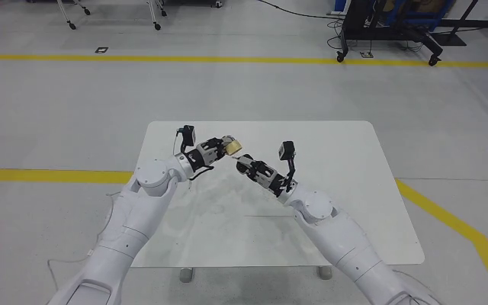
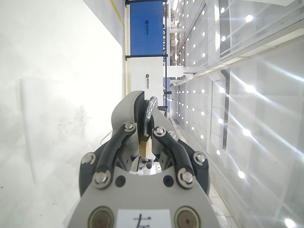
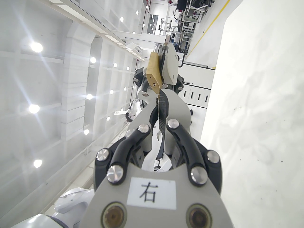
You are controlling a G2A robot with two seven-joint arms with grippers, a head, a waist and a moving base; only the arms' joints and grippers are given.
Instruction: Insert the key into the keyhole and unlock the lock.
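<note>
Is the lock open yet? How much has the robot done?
Not yet. Done: the left gripper is shut on the brass lock, held above the table. In hand: the right gripper pinches what looks like the key, tip at the keyhole; I can't tell whether it's in. Left: pushing it home and turning it.

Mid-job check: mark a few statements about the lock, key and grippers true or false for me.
1. The left gripper is shut on the padlock. True.
2. The padlock rests on the table. False: it is held up in the air above it.
3. The right gripper is open. False: it is shut on the key.
4. The padlock's keyhole end faces the right gripper. True.
</note>
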